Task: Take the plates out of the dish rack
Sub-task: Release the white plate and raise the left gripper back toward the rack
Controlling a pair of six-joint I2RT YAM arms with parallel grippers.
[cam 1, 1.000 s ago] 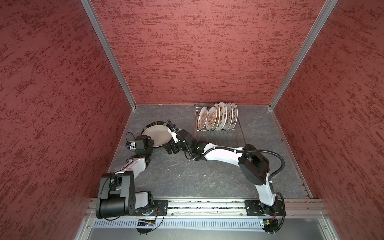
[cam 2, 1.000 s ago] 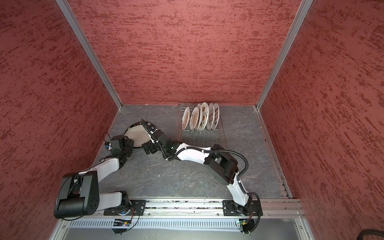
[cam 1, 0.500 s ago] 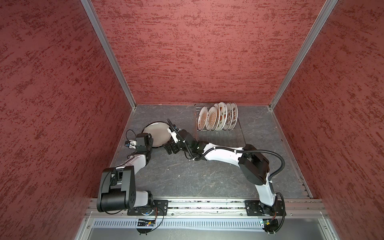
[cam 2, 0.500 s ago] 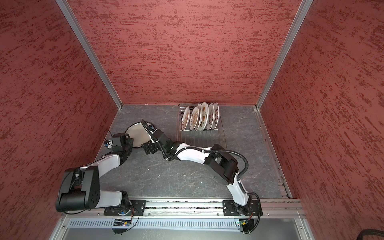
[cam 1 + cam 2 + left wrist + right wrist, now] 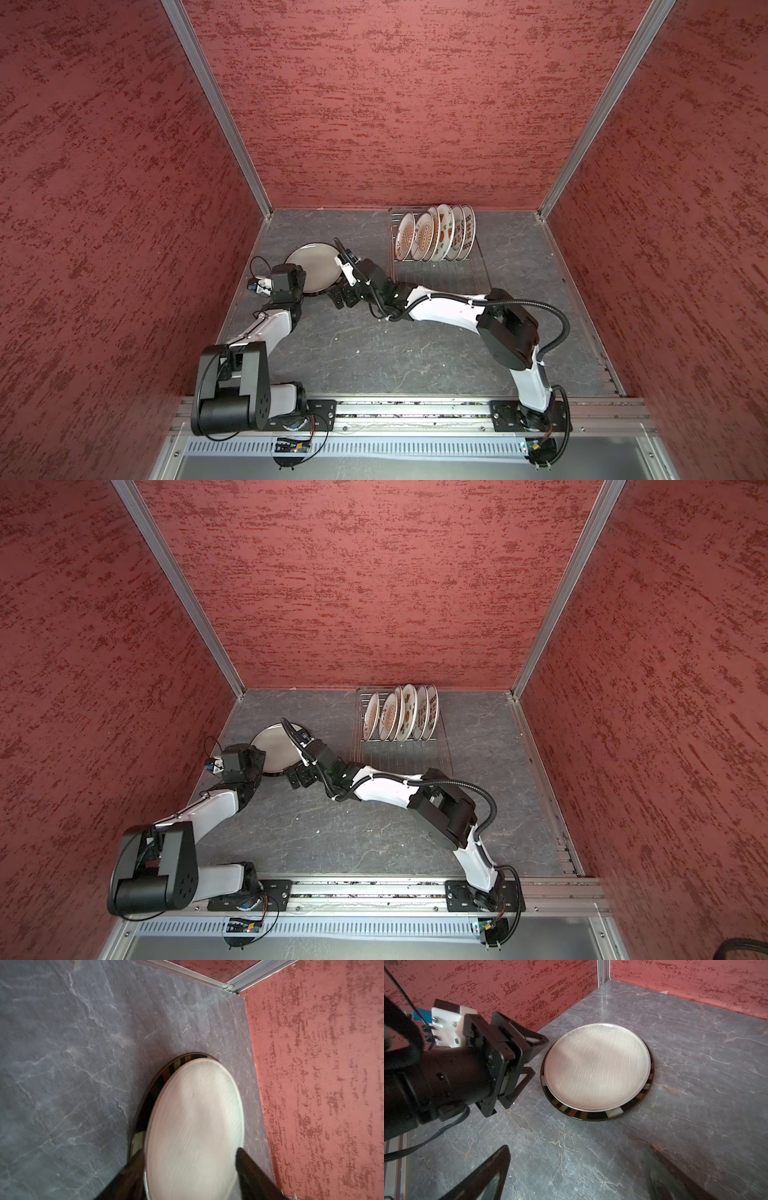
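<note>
Several printed plates stand upright in the wire dish rack at the back. To the left, a pale streaked plate lies flat on a dark-rimmed plate on the table. My left gripper is open at this stack's near-left edge, one finger on each side of the pale plate's rim. My right gripper is open over bare table just in front of the stack, holding nothing.
Red walls close in on three sides, and the left one runs close beside the stacked plates. The front half of the rack's grid floor holds no plates. A metal rail runs along the front edge.
My left gripper's jaws have spread apart at the pale plate's edge, letting go of it. The right arm has stayed where it was, jaws wide.
</note>
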